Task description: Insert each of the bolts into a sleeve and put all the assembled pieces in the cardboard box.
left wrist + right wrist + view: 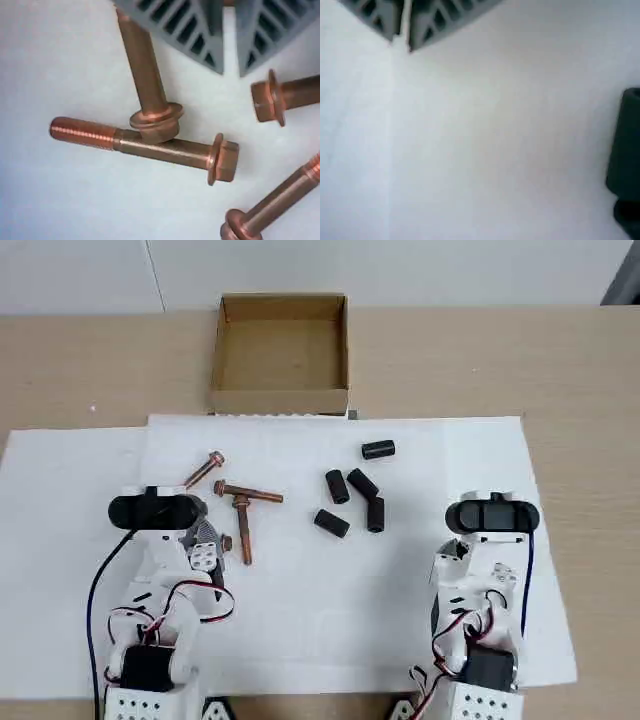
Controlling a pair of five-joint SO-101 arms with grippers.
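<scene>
Copper bolts [243, 530] on white sheet [350, 620] in high view, just beside left arm [155, 510]; black sleeves [337, 487] between arms; cardboard box [280, 400] beyond both, well apart.
Left wrist: left gripper [231, 70] fingers [190, 30] nearly together, narrow slit, gripping nothing; bolt [145, 65] shank runs under one finger, head touching second bolt [165, 150]; two more near.
Right wrist: right gripper [400, 42] closed over sheet; two sleeves [625, 145] off to side.

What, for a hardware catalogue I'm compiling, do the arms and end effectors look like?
Left arm and right arm: white shells, black servos, a black oval wrist pod, looping red, black and white wires, plus a blue cable. Left end effector and right end effector have grey fingers with ribbed lattice faces.
</scene>
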